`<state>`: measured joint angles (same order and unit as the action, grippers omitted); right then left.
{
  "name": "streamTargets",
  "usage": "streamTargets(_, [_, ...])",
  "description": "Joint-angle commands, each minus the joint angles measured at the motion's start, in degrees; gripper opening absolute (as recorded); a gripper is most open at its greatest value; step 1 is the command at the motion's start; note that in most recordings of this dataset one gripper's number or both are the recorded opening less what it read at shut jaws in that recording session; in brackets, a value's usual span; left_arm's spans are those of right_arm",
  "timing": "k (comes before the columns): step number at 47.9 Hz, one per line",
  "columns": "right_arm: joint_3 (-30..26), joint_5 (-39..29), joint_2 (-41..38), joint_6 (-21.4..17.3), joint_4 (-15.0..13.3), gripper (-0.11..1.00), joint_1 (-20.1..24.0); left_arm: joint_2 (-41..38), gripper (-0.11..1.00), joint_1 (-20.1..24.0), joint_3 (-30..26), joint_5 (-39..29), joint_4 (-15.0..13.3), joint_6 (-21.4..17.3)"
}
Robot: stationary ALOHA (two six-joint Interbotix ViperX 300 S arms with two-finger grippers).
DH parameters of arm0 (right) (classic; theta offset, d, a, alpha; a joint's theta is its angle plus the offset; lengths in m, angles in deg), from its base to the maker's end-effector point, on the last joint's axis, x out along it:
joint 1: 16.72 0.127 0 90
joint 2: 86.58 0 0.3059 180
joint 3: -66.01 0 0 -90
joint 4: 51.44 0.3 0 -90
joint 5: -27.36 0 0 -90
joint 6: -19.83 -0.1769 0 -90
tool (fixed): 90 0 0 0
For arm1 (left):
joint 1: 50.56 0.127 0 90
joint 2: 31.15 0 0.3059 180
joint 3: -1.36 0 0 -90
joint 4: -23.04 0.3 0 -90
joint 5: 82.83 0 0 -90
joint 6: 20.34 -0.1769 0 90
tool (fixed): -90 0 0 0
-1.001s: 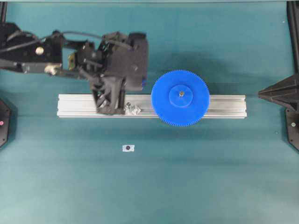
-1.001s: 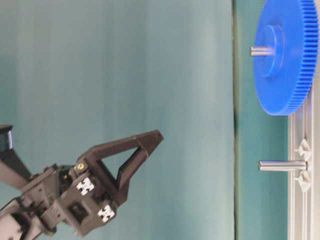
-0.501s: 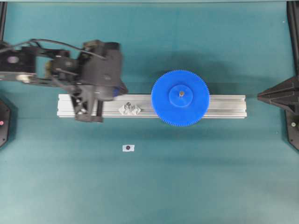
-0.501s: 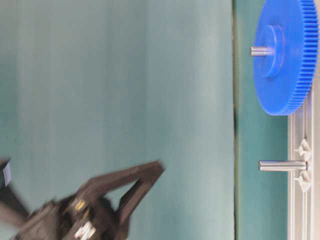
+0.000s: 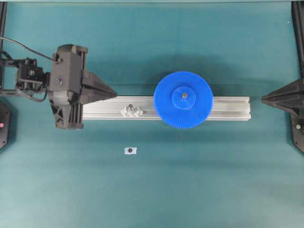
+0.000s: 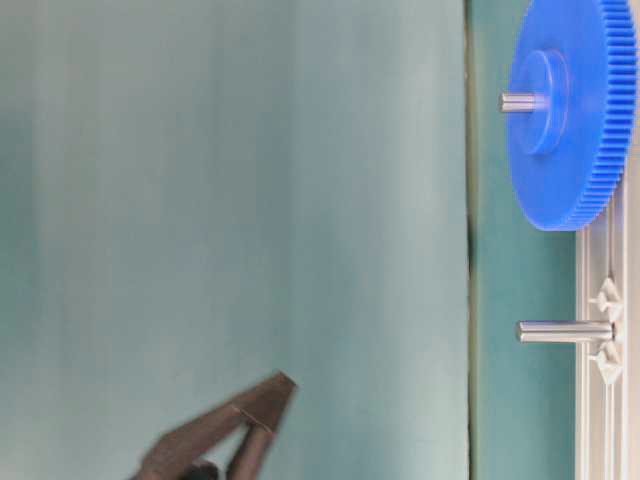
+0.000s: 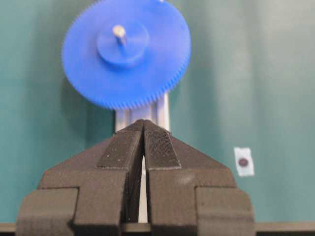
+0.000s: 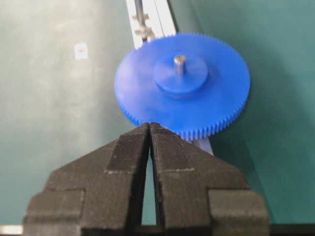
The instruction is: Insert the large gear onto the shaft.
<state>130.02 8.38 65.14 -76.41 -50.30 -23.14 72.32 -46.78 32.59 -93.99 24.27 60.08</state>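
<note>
Looks like you're basically done here: the large gear (image 5: 183, 99) sits flat on the rail (image 5: 228, 108) with the shaft (image 6: 522, 101) poking up through its hub, so I'd say the insertion is finished and this is the pull-back step. Next move probably just calls for parking the arms clear of the gear without bumping it.

Your left gripper (image 7: 143, 129) has its jaws clenched together on nothing, and the right gripper (image 8: 149, 129) is the same, empty and pinched closed, hanging well clear of the gear's rim.

Compared with a second ago, your left arm has backed off along the rail toward its left end, uncovering a bare stretch of it. The gear hasn't budged.
</note>
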Motion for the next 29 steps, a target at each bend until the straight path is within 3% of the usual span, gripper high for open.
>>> streamTargets(1, [-0.5, 0.3, -0.5, -0.4, 0.0, 0.12, 0.0, 0.7, 0.01, -0.7, -0.3, 0.9, 0.1, 0.0])
streamTargets(29, [1.2, 0.4, 1.4, -0.5, 0.0, 0.12, -0.2, 1.9, 0.01, -0.7, 1.4, 2.2, 0.1, 0.1])
